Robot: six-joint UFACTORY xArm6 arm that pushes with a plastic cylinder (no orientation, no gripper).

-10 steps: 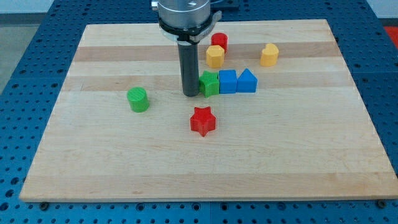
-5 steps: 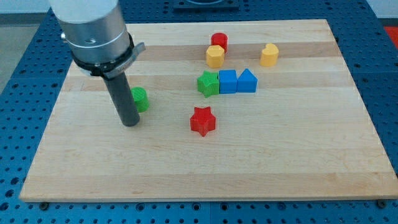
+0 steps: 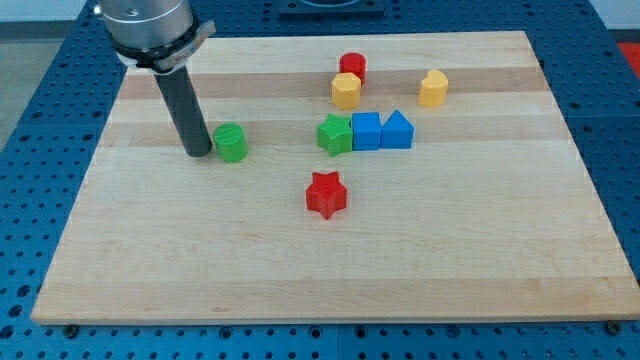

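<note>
My tip (image 3: 198, 152) rests on the board at the view's left, close against the left side of a green cylinder (image 3: 231, 143); whether they touch is hard to tell. Further right sits a row of three blocks: a green star (image 3: 335, 134), a blue cube (image 3: 366, 131) and a blue pointed block (image 3: 397, 130), side by side. A red star (image 3: 326, 194) lies below that row. Above the row stand a yellow block (image 3: 346, 90) and a red cylinder (image 3: 352, 67) just behind it.
Another yellow block (image 3: 433, 88) stands alone at the upper right. The wooden board (image 3: 320, 280) lies on a blue perforated table (image 3: 30, 150), whose surface surrounds it on all sides.
My tip swung from the green star to the left, passed below the green cylinder, then moved up to its left side. The green cylinder has shifted slightly right.
</note>
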